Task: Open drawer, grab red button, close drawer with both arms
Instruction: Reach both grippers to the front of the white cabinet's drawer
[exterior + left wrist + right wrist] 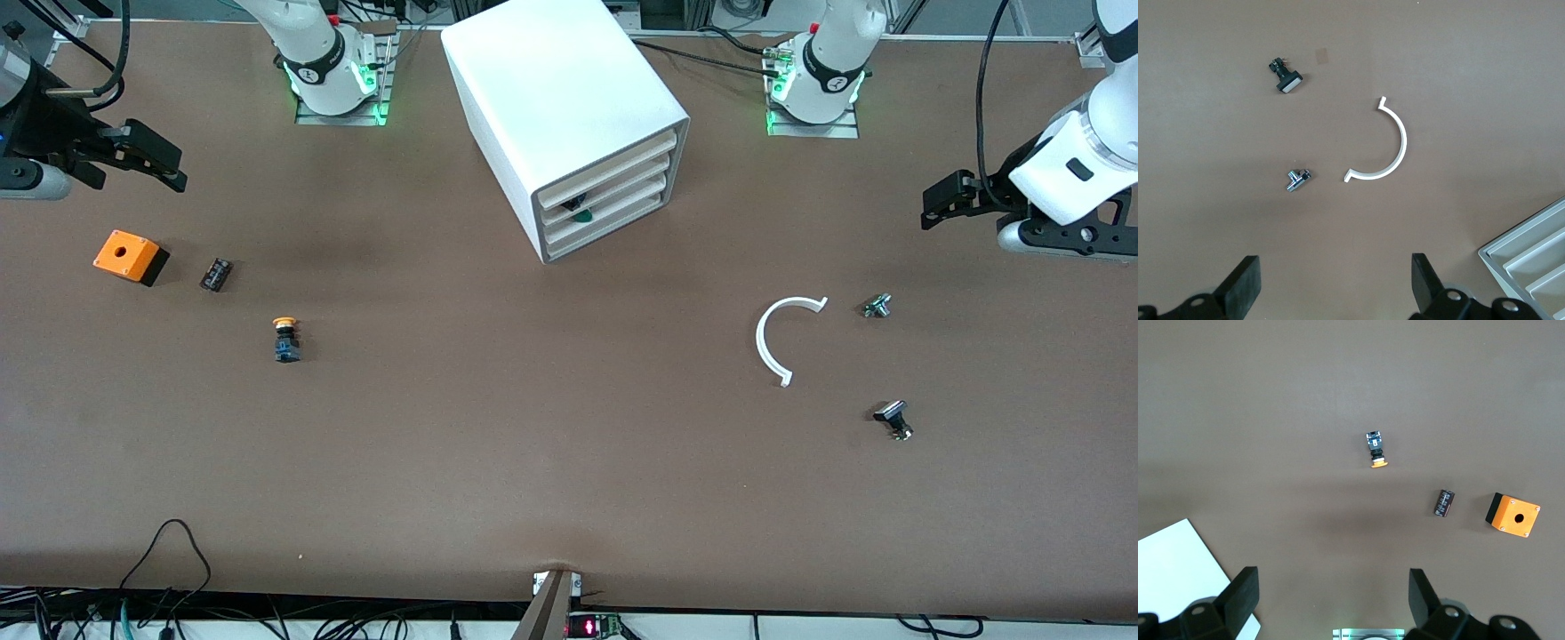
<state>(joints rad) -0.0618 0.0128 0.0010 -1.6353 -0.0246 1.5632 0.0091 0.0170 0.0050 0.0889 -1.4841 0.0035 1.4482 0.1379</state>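
Note:
The white cabinet (560, 98) stands at the middle of the table between the arm bases. Its four cream-fronted drawers (613, 191) are all shut or nearly shut. A dark thing and a green thing (579, 212) show in a gap between the middle drawers. The red-capped button is not in view. My right gripper (164, 164) is open and empty, in the air over the right arm's end of the table; it also shows in the right wrist view (1331, 580). My left gripper (933, 203) is open and empty over the left arm's end, and shows in the left wrist view (1335, 267).
Toward the right arm's end lie an orange box with a hole (129, 256), a small black cylinder (216, 274) and a yellow-orange capped button (285, 340). Toward the left arm's end lie a white half ring (772, 342), a small metal part (877, 306) and a black part (893, 418).

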